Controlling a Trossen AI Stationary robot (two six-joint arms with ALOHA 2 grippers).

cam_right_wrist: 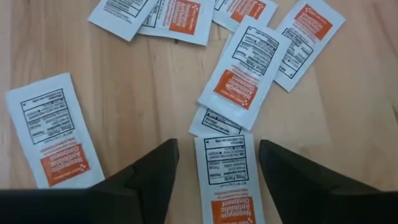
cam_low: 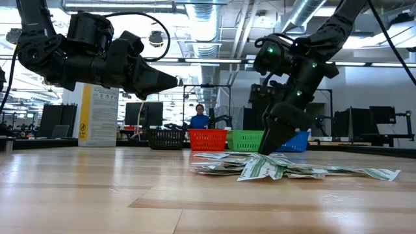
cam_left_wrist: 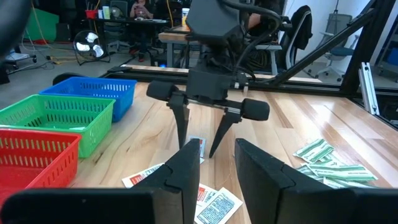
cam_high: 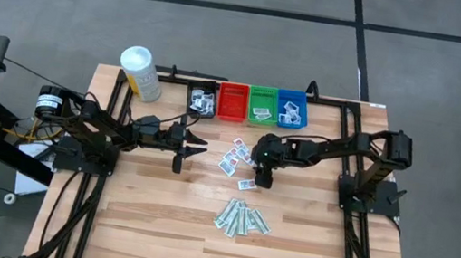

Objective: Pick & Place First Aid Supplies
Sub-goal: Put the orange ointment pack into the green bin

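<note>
Several white first aid packets with red print point(cam_high: 235, 159) lie flat on the wooden table, with a heap of pale-green wrapped strips point(cam_high: 242, 218) nearer the front edge. My right gripper point(cam_right_wrist: 217, 144) points steeply down over the packets and is open. One packet point(cam_right_wrist: 229, 177) lies flat between its two fingers point(cam_right_wrist: 152, 177), which stand on either side of it; no touch shows. My left gripper point(cam_high: 200, 150) hovers level to the left of the packets, pointing toward the right arm, open and holding nothing.
Along the far edge stand a black bin point(cam_high: 203, 99), a red bin point(cam_high: 233, 102), a green bin point(cam_high: 262, 105) and a blue bin point(cam_high: 292, 107), some with packets inside. A white canister with a yellow label point(cam_high: 141, 73) stands at the far left. A person sits beyond the table point(cam_low: 199, 117).
</note>
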